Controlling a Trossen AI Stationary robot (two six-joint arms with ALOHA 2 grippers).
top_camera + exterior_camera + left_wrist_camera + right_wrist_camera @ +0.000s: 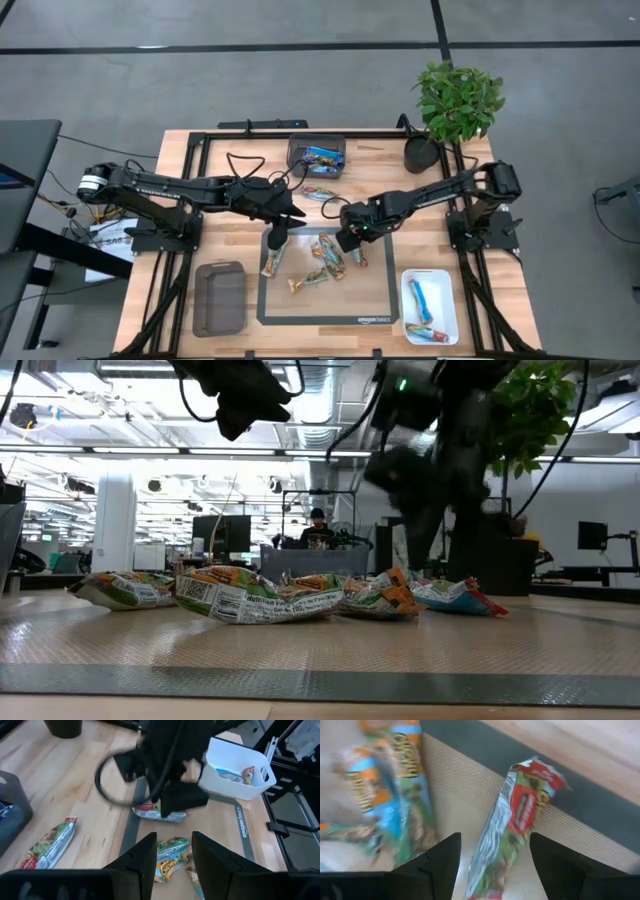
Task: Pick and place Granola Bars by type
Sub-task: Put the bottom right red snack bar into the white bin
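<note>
Several granola bars (325,255) lie flat on a dark mat (375,300) in mid-table. My left gripper (290,218) hangs open above the mat's far-left part; in its wrist view its fingers frame an orange-labelled bar (170,865) well below. My right gripper (345,240) is open and low over the mat's far-right part. Its fingers stand either side of a white-green bar with a red label (515,825); no touch shows. One more bar (318,193) lies on the bare wood. In the low view both grippers (240,405) (405,470) are above the bars.
A dark bin (316,155) at the far edge holds blue bars. An open dark grey bin (220,297) sits near-left, and a white tray (430,305) with bars near-right. A potted plant (455,100) stands far-right. A black frame rims the table.
</note>
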